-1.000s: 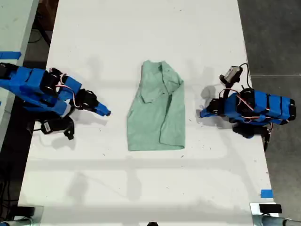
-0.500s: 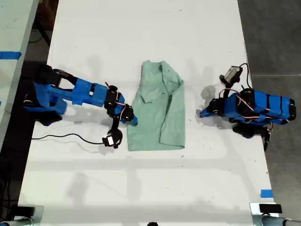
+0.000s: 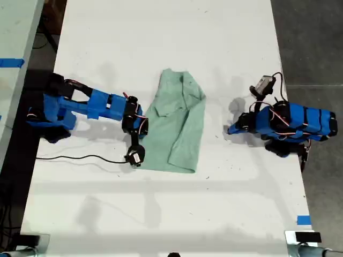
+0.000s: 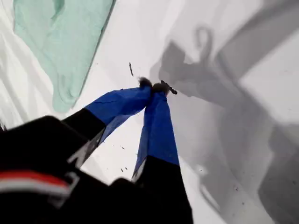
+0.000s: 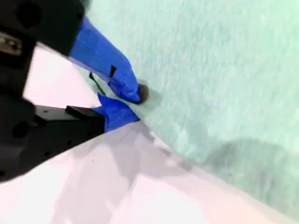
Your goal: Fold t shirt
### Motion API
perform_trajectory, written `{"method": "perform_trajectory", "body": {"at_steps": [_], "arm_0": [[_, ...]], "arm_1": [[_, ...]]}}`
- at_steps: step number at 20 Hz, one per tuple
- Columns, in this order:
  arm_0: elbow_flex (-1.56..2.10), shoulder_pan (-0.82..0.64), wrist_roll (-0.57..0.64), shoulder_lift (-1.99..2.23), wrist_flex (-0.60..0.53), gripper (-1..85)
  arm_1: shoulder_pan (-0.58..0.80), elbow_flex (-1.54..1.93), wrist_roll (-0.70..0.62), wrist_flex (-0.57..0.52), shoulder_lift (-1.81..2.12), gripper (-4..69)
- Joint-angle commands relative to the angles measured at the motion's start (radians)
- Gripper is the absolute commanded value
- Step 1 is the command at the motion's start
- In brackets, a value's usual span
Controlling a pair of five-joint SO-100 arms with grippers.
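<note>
The t shirt (image 3: 177,128) lies partly folded mid-desk (image 3: 161,43). Its hem edge under my second gripper (image 3: 140,140) is hidden in the exterior view. The second wrist view shows that gripper's fingers (image 5: 117,79) closed on the cloth edge. My first gripper (image 3: 231,129), at the exterior view's right, is drawn back, tips pinched together on nothing.

The t shirt (image 5: 210,70) runs off the second wrist view's edges, and its edge hides the lower fingertip of my second gripper (image 5: 133,109); that whole view is soft.
</note>
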Motion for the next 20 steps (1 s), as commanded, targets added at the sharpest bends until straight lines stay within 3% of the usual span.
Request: {"method": "perform_trajectory", "body": {"at_steps": [1,3,5,7,9,14,15,16,17,20], "arm_0": [[-0.009,-0.021,-0.087,0.092,0.094,-0.2],[-0.135,-0.003,-0.107,0.112,0.186,-0.2],[-0.407,0.005,-0.034,0.026,0.293,-0.2],[-0.598,-0.012,0.035,-0.060,0.319,-0.2],[-0.657,-0.031,0.104,-0.095,0.255,-0.2],[-0.657,-0.023,0.299,-0.138,-0.080,-0.2],[-0.657,-0.012,0.327,-0.163,-0.138,2.7],[-0.657,-0.002,0.345,-0.189,-0.189,11.7],[-0.658,0.003,0.350,-0.212,-0.213,17.8],[-0.655,-0.003,0.383,-0.161,-0.160,16.2]], "arm_1": [[-0.011,0.031,0.014,-0.014,0.008,0.2],[-0.011,0.031,0.015,-0.014,0.008,0.2],[-0.009,0.031,0.015,-0.014,0.008,0.2],[-0.009,0.031,0.017,-0.014,0.008,0.2],[-0.009,0.031,0.017,-0.014,0.008,0.2],[-0.006,0.031,0.018,-0.014,0.008,0.2],[-0.006,0.031,0.018,-0.014,0.008,0.2],[-0.006,0.031,0.018,-0.014,0.008,0.2],[-0.006,0.031,0.018,-0.014,0.008,0.2],[-0.008,0.031,0.017,-0.014,0.008,0.2]]}}
